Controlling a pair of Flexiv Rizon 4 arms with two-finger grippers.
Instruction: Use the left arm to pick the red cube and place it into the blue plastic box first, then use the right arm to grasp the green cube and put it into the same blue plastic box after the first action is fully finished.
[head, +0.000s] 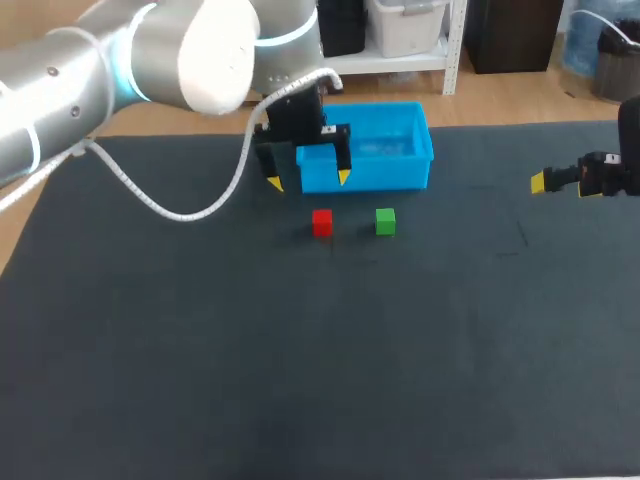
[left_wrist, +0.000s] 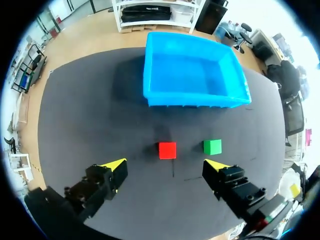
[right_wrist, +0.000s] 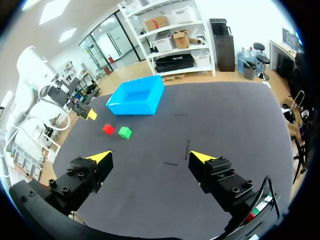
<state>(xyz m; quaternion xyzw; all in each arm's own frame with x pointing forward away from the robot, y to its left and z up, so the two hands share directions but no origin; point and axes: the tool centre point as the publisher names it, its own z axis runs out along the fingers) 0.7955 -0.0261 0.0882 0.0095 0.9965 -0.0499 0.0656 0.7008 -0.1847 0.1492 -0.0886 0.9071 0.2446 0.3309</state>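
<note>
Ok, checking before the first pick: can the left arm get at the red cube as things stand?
Probably yes. The left gripper hangs open, with the red cube bare just ahead of it; the green cube lies apart from the red one, the blue box farther on.

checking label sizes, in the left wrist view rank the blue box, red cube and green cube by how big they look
1. blue plastic box: largest by far.
2. red cube and green cube: they look about alike and sit side by side, so no ranking between them.
</note>
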